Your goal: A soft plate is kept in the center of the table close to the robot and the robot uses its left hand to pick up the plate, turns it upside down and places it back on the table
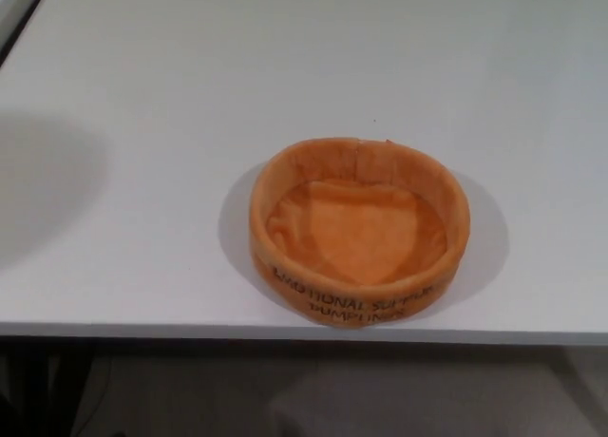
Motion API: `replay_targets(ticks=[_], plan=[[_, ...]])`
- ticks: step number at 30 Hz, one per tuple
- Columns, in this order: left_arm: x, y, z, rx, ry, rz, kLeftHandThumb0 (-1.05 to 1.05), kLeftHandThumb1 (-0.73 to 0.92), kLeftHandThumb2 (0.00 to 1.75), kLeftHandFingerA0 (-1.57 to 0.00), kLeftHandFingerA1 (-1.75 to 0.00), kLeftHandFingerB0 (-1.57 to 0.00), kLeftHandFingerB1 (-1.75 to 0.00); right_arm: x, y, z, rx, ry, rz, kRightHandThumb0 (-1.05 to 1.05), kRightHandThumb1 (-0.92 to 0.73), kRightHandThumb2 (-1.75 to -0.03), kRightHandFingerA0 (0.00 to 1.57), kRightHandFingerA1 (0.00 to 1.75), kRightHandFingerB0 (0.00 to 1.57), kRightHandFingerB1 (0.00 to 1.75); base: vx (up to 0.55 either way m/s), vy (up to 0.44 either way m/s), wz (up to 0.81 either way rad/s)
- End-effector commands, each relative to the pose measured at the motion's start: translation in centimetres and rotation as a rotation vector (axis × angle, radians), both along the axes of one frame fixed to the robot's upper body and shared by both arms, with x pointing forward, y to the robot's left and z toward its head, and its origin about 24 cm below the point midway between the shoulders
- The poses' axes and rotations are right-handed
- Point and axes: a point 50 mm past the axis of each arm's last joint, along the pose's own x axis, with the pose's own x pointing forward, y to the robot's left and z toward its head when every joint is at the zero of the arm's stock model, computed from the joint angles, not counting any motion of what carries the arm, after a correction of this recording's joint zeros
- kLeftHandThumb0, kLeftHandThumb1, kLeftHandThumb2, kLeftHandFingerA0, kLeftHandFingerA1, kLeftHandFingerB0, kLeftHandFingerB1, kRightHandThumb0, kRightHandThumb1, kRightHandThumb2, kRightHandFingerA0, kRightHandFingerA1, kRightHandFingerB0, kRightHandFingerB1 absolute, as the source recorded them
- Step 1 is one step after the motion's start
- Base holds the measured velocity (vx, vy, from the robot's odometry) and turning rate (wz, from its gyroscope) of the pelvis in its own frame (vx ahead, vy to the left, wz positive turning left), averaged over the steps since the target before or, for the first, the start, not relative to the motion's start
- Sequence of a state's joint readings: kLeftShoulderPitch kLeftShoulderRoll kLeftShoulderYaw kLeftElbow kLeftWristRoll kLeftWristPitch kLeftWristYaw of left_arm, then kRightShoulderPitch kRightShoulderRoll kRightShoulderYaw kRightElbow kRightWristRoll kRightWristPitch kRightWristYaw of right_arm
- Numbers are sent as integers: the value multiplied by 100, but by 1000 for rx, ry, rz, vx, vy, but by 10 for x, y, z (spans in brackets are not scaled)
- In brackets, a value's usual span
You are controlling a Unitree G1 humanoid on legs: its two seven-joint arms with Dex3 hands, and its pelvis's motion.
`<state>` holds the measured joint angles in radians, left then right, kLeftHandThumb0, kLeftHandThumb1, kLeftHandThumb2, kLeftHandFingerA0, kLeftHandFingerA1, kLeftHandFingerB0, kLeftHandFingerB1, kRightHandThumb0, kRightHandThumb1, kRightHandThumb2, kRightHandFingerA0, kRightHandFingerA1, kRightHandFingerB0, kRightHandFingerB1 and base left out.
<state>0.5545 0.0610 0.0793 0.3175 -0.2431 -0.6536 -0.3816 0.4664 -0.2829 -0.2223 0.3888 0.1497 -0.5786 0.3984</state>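
White and matte, the surface (285, 85) fills nearly the whole head view, running from the far top edge down to a straight front lip near the bottom of the picture. Below that lip lies a dim strip of floor (190, 399), grey and blurred, with some dark upright shapes at the lower left that I cannot make out. At the top left corner a dark band cuts diagonally across, beyond the surface's edge.

Sitting upright on the surface is the soft plate (359, 233), an orange, fabric-looking round dish with a raised wall and an open top facing up. It rests a little right of the middle and close to the front lip, its near wall just short of the edge. Its inner floor is creased, paler in the middle. Dark lettering runs in two lines along the near outside wall; the words are too blurred to read with confidence. A small seam or fold shows at the far side of the rim. A soft shadow rings the plate on both sides.

On the left part of the surface a broad, faint grey shadow spreads in from the picture's edge, well apart from the plate.

Neither the left hand nor the right hand shows anywhere, so nothing has hold of the plate.
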Motion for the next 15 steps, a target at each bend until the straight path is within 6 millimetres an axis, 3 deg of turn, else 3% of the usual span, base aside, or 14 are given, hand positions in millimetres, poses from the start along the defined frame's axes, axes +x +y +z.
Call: replay_targets(ticks=[1, 4, 5, 7, 8, 10, 11, 12, 14, 15], plan=[[-2, 2, 6, -6, -70, -6, -101, 92, 71, -11, -34, -13, -24, -1, -4, 6, -10, -42, 16, -65, -88, -66, 46, 47, 27, 33, 0, 0, 0], [-4, 1, 10, 9, -94, -11, -99, 92, 70, -10, -34, -13, -24, -2, -3, 5, 1, -41, 15, -64, -88, -67, 45, 46, 27, 33, 0, 0, 0], [-4, 1, 12, 23, -111, -14, -102, 79, 119, 0, -40, -14, -27, -2, -3, 5, -1, -38, 15, -64, -88, -67, 45, 46, 27, 33, 0, 0, 0], [-4, 1, 14, 39, -130, -18, -102, 79, 119, 0, -40, -14, -27, -3, -3, 5, -1, -37, 15, -64, -88, -67, 45, 46, 27, 33, 0, 0, 0], [-4, 1, 16, 42, -140, -15, -98, 91, 70, -10, -33, -13, -24, -3, -3, 5, 4, -38, 14, -63, -88, -67, 45, 46, 27, 33, 0, 0, 0], [-5, 1, 16, 44, -145, -14, -98, 91, 70, -10, -33, -13, -24, -3, -3, 5, 7, -38, 14, -63, -88, -67, 45, 46, 27, 33, 0, 0, 0], [-2, 3, 27, 64, -189, 5, -101, 88, 72, -12, -34, -14, -27, -3, -3, 5, 11, -38, 12, -65, -87, -66, 46, 46, 28, 32, 0, 0, 0], [0, 3, 34, 78, -230, 11, -39, 37, 105, 0, -51, 0, -49, -3, -3, 5, 0, -37, 16, -63, -89, -67, 46, 46, 27, 33, 0, 0, 0], [2, 4, 41, 83, -266, 20, -39, 36, 104, 0, -50, 0, -49, -3, -3, 5, 3, -32, 11, -63, -88, -67, 46, 46, 27, 33, 0, 0, 0], [3, 4, 46, 94, -292, 25, -98, 92, 69, -16, -34, -17, -28, -3, -3, 5, -3, -37, 13, -64, -89, -67, 46, 46, 27, 33, 0, 0, 0]])
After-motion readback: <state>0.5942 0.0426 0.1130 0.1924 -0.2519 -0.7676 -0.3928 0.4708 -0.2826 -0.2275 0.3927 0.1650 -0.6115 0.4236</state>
